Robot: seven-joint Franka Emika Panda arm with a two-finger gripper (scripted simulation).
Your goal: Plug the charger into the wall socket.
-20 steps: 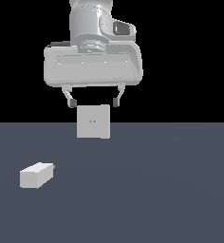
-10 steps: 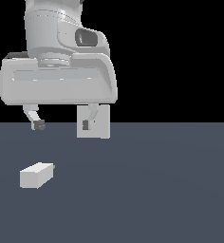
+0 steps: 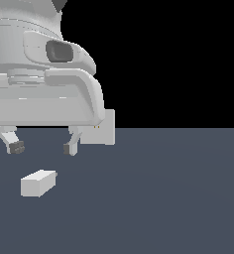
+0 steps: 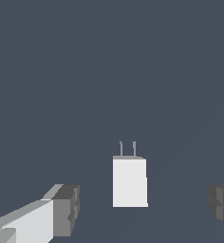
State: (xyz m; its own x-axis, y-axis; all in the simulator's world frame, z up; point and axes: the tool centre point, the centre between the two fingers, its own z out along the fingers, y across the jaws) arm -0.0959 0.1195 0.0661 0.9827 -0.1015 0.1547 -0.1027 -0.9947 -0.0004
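White charger (image 3: 37,183) lies flat on the dark grey-blue floor (image 3: 168,198); we take it as our landmark. In the exterior view it sits low toward that view's left, long side down, with a tiny grey prong tip showing at the end that faces the exterior view's right.

Above the charger we see the gripper (image 3: 41,147), fingers spread wide and holding nothing. One dark-tipped finger (image 3: 15,146) hangs above and to the exterior view's left of the charger, the other finger (image 3: 71,147) above and to its right. Neither touches the block; there is a clear gap between the fingertips and its top. The big pale grey hand body of the arm (image 3: 39,84) fills the area higher up over the charger.

Further to the exterior view's right of the charger, and farther back, stands the wall socket (image 3: 103,130), an upright white plate. Its left part is hidden behind the gripper's finger and hand body; two tiny orange holes show near the covered edge. It is well apart from the charger.

In the wrist view we see the charger (image 4: 129,182) between the two finger pads (image 4: 66,209), two thin grey prongs (image 4: 127,148) sticking out of its far end. Pads are apart from the block on both sides.
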